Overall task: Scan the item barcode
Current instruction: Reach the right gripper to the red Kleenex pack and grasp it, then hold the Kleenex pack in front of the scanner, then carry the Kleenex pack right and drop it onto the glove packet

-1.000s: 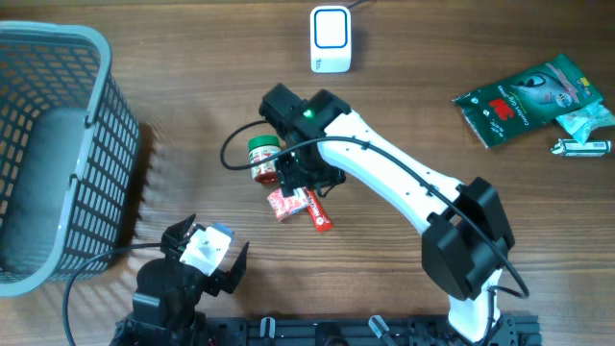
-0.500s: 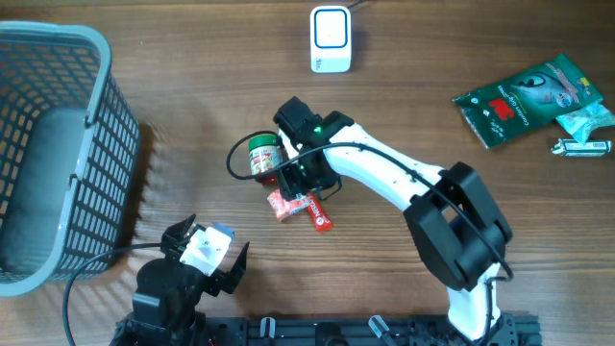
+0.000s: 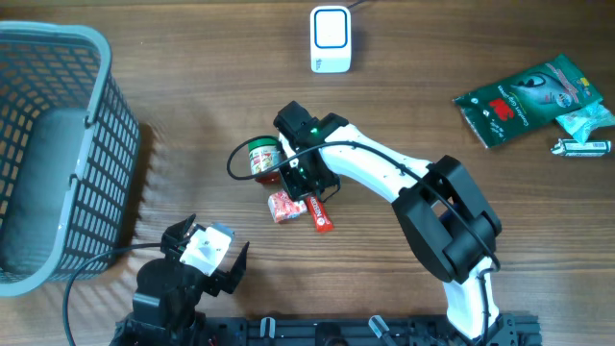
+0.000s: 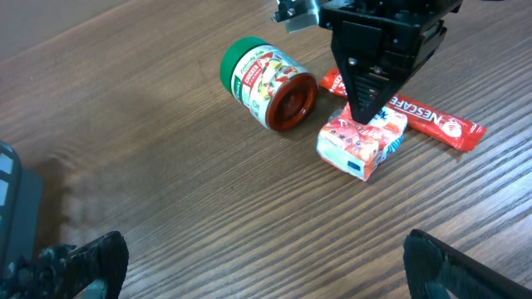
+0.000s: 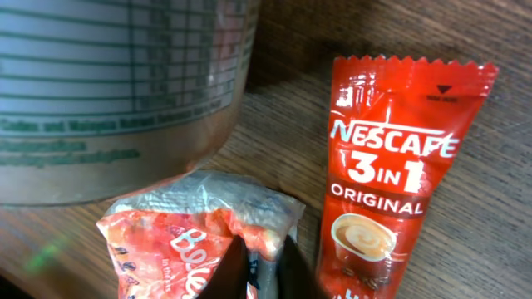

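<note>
Now the right gripper point(image 5: 259, 270), its jaws apart a second earlier, was pinched on the edge of the pack point(image 4: 362, 143) at mid-table. One jar point(image 4: 268, 83) lay just beside the pack, and one stick point(image 4: 424, 118) behind it. One scanner point(image 3: 331, 38) stood well beyond, one basket point(image 3: 58, 144) far left. The left gripper point(image 3: 207, 248) gaped, empty.

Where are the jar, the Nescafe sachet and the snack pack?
jar point(image 4: 253, 76), left wrist view, on its label.
sachet point(image 5: 391, 174), right wrist view, on its front.
snack pack point(image 4: 353, 143), left wrist view, on its top.
</note>
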You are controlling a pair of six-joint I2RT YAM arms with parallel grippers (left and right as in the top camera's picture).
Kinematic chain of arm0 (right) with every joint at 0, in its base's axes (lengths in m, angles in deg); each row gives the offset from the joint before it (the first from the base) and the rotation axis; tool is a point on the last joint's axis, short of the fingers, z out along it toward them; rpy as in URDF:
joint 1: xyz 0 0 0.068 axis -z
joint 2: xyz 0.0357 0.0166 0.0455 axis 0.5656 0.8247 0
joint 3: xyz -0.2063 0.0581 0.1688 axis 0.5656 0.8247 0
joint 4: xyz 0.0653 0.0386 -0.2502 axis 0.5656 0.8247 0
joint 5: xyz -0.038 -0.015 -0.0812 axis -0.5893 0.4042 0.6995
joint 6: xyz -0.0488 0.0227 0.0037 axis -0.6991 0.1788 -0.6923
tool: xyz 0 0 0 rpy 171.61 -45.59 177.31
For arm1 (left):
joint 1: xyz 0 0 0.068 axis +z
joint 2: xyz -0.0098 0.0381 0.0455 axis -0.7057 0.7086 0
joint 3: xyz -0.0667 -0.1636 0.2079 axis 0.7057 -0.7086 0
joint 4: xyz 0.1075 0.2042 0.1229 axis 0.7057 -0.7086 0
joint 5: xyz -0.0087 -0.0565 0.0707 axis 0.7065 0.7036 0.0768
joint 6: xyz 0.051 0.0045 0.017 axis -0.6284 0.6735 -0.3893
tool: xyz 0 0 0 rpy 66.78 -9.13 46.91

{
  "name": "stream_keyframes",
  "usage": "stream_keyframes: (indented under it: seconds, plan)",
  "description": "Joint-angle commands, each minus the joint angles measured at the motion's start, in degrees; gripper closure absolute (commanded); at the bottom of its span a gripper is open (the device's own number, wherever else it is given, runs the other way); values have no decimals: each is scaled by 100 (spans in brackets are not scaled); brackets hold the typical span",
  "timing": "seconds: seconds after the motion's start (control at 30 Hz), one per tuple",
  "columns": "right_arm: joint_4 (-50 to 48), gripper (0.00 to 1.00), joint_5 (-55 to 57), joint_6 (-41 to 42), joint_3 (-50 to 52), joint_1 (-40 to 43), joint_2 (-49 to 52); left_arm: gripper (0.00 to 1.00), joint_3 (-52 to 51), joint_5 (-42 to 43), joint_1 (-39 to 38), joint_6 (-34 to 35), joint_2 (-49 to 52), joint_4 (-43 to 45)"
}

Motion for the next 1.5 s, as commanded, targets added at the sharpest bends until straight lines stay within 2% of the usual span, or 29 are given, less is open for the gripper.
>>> stream_keyframes:
  seconds: [0.0, 0.07, 0.17, 0.27, 0.33, 0.37, 0.4, 0.43, 0.5, 0.53, 0.63, 0.7, 0.8, 0.93, 1.03, 1.1, 1.2, 1.27, 1.33, 1.4, 1.47]
  plan:
    - [155, 96, -247, 4, 59, -17, 258, 0, -26, 4, 33, -72, -31, 15]
    - [1027, 96, -1045, 127, -468, 247, 181, 0, -26, 4, 33, -72, -31, 15]
    - [2599, 96, -1766, 813, -1386, 951, -199, 0, -26, 7, 33, -72, -28, 15]
    - [4275, 96, -2461, 1982, -1904, 1853, -518, 0, -26, 7, 33, -72, -31, 15]
    - [4389, 96, -3436, 1453, -1893, 2273, -579, 0, -26, 4, 33, -72, -31, 15]
    - [4363, 96, -3724, 938, -1893, 2402, -579, 0, -26, 4, 33, -72, -31, 15]
    - [3875, 96, -3834, -52, -1902, 2514, -579, 0, -26, 7, 33, -72, -31, 15]
    - [3541, 96, -3324, 59, -1904, 2533, -579, 0, -26, 4, 33, -72, -28, 15]
    - [2232, 96, -702, 1224, -1902, 2516, -579, 0, -26, 4, 33, -72, -31, 15]
    - [1786, 96, -39, 1596, -1902, 2498, -579, 0, -26, 4, 33, -72, -31, 15]
    - [-1349, 91, 992, 1617, -1744, 2459, -553, 0, -26, 4, 33, -72, -31, 15]
    - [-2990, 96, 2044, 1620, -1698, 2450, -391, 0, -26, 4, 33, -72, -28, 15]
    - [-4485, 95, 2210, 1425, -1700, 2448, 37, 0, -26, 4, 33, -72, -31, 15]
    - [-6448, 96, 1947, 109, -1700, 2282, 973, 0, -26, 7, 33, -72, -28, 15]
    - [-7134, 96, 1784, -538, -1700, 2059, 1569, 0, -26, 4, 33, -72, -31, 15]
    - [-7171, 95, 1799, -789, -1700, 1976, 1631, 0, -26, 4, 33, -72, -31, 15]
    - [-7265, 96, 1845, -750, -1703, 2015, 1355, 0, -26, 7, 33, -72, -31, 15]
    - [-6653, 96, 1849, -761, -1705, 2120, 839, 0, -26, 7, 33, -72, -31, 15]
    - [-5318, 96, 2120, -776, -1703, 2369, 35, 0, -26, 4, 33, -72, -31, 15]
    - [-3849, 96, 2955, -1314, -1703, 2717, -730, 0, -26, 4, 33, -72, -28, 15]
    - [-2468, 96, 4463, -2138, -1703, 3233, -1244, 0, -26, 7, 33, -72, -28, 15]
